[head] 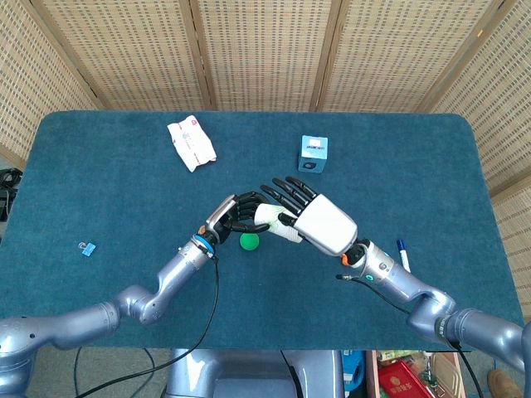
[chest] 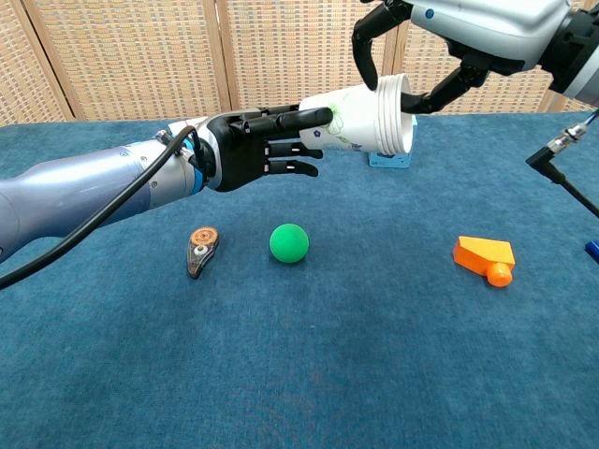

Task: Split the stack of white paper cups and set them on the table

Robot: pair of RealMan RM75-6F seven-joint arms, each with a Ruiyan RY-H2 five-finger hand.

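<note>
Centrally, the teal felt-like table [head: 99, 166] carries all items. Left hand [chest: 248, 148] – black fingers closed round the narrow base end of the stack of white paper cups [chest: 360, 122], held on its side in mid-air above the table. Right hand [head: 319, 222], white glossy shell, has fingers curled over the stack's rim end. Below: round green ball [chest: 289, 242]; orange wedge-shaped block [chest: 485, 256] to the right; small oval brown-black tape dispenser [chest: 200, 249] – left of ball. Blue box [head: 313, 153] and crumpled white packet [head: 191, 142] lie farther back.

Bright, even light; faint, soft shadows.
</note>
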